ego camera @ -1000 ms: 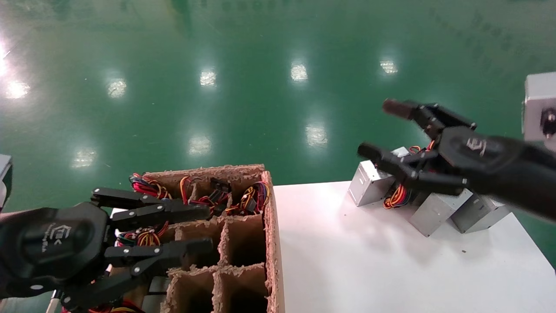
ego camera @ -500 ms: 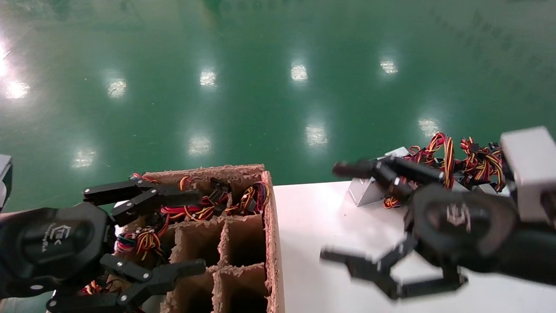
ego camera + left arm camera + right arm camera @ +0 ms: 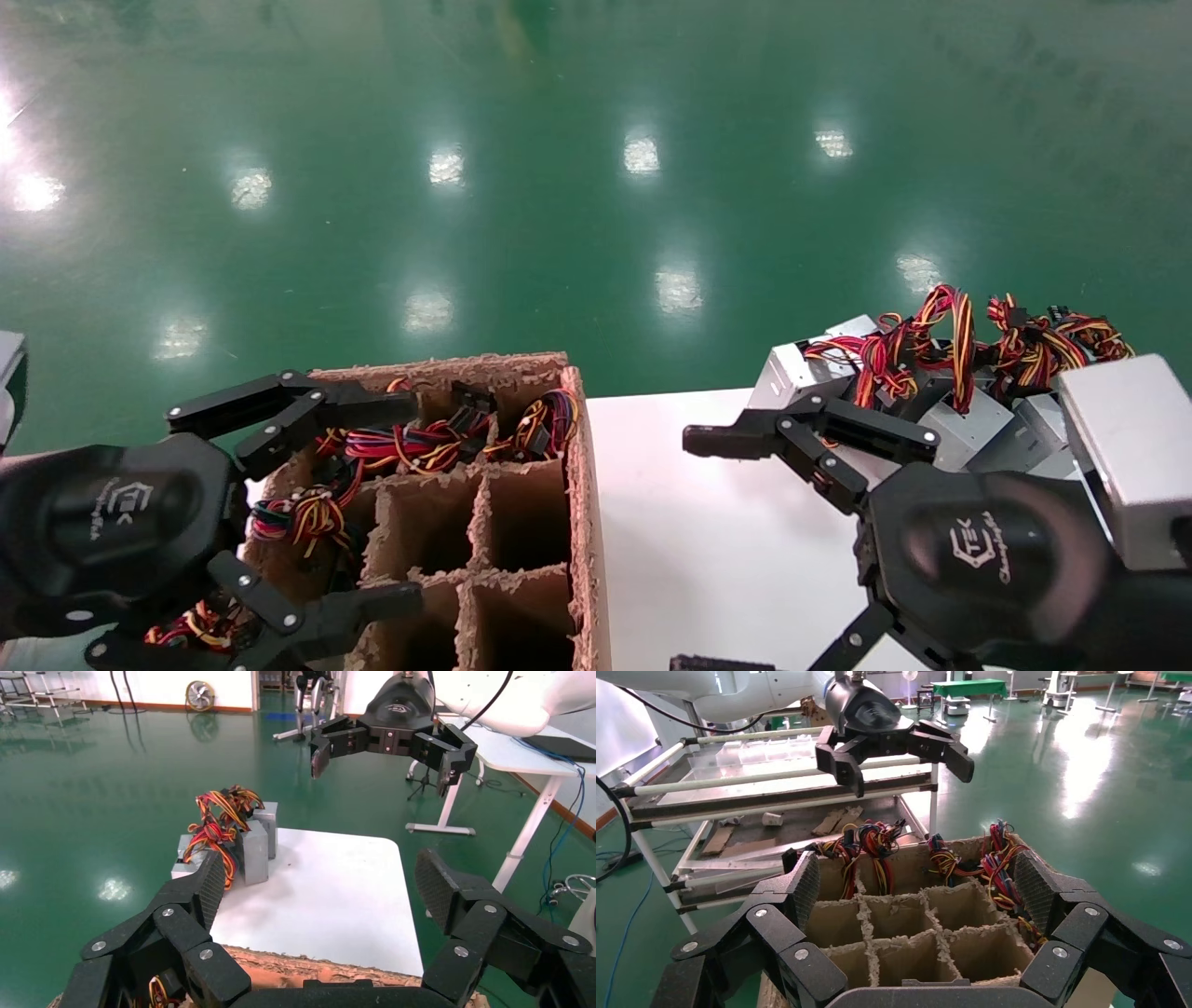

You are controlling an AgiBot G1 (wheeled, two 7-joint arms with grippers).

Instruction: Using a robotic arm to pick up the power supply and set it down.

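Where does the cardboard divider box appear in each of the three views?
Head view: cardboard divider box, lower left, beside the white table.
Left wrist view: only its torn top edge at the bottom, under the left pincer.
Right wrist view: centre, compartments open.
Shared landmark: the left pincer.

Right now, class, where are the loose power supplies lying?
In the head view, the power supplies huddle at the white table's far right corner, just beyond the open right end effector.
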